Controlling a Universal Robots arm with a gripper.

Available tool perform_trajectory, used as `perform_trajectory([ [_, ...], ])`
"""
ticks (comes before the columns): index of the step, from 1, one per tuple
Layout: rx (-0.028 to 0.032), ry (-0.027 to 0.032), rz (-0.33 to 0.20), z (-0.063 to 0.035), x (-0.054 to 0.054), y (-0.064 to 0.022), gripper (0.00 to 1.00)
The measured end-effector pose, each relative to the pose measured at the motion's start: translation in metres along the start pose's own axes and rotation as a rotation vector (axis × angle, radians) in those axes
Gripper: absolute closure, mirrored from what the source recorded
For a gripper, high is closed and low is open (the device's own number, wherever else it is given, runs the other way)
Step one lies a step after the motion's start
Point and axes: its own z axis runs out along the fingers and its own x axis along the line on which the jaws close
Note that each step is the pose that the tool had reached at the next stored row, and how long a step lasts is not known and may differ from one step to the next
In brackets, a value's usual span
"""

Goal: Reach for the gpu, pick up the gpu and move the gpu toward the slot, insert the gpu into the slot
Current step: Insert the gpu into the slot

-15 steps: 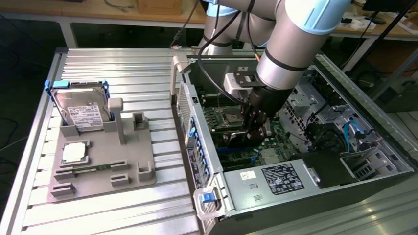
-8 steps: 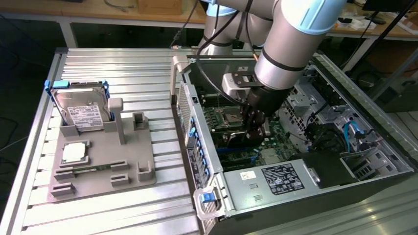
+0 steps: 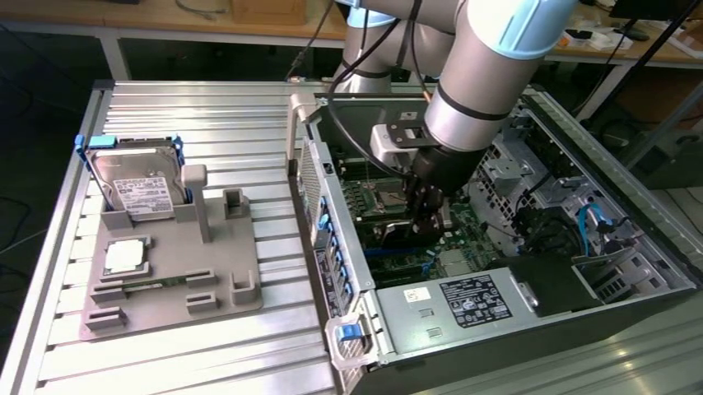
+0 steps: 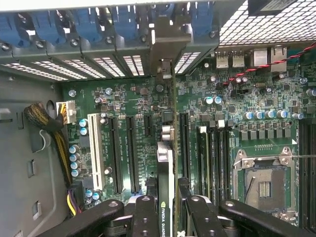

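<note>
My gripper (image 3: 426, 220) is lowered inside the open computer case (image 3: 615, 206), over the green motherboard (image 4: 232, 113). It is shut on the gpu (image 4: 166, 158), which the wrist view shows edge-on between the two black fingers (image 4: 145, 217). The card stands upright on the board, running from the fingers to its silver end bracket (image 4: 165, 49) at the case's rear wall. The bracket sits among the blue-clipped expansion openings. The slot lies under the card's lower edge and is hidden by it.
Black and white expansion connectors (image 4: 116, 153) flank the card on one side, memory strips (image 4: 212, 153) and the processor socket (image 4: 264, 185) on the other. A cable bundle (image 4: 42, 123) and the power supply (image 3: 472, 300) border the board. A hard drive (image 3: 137, 185) and processor chip (image 3: 124, 257) rest on a grey fixture (image 3: 220, 288) outside the case.
</note>
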Motion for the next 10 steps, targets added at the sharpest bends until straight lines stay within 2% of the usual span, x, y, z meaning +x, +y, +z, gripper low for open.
perform_trajectory([
  [10, 0.0002, 0.0005, 0.000, 0.0050, 0.0001, 0.0016, 0.73],
])
